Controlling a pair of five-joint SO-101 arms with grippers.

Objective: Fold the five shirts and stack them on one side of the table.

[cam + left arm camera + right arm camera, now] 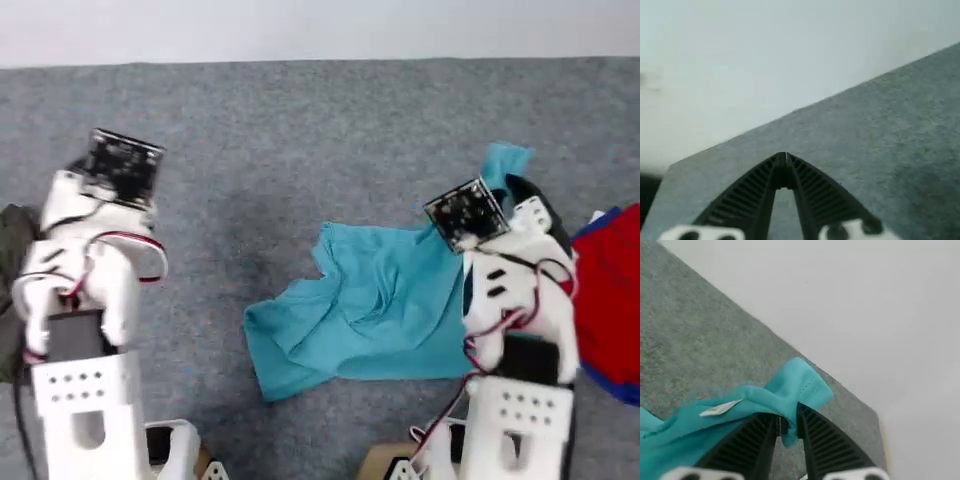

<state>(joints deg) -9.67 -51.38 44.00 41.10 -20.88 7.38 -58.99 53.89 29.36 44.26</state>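
Observation:
A teal shirt point(370, 305) lies crumpled on the grey table point(300, 140), right of the middle. One corner of the teal shirt point(790, 387) is lifted off the table, and my right gripper point(788, 421) is shut on it, with a white label showing on the cloth. In the high view the right gripper point(510, 175) holds that raised corner above the table's right part. My left gripper point(785, 162) is shut with nothing in it, held above bare table at the left. The left arm point(90, 260) stands at the left edge.
A red and blue garment point(612, 300) lies at the table's right edge. A dark olive garment point(12, 250) sits at the left edge behind the left arm. The table's far edge meets a white wall point(320, 30).

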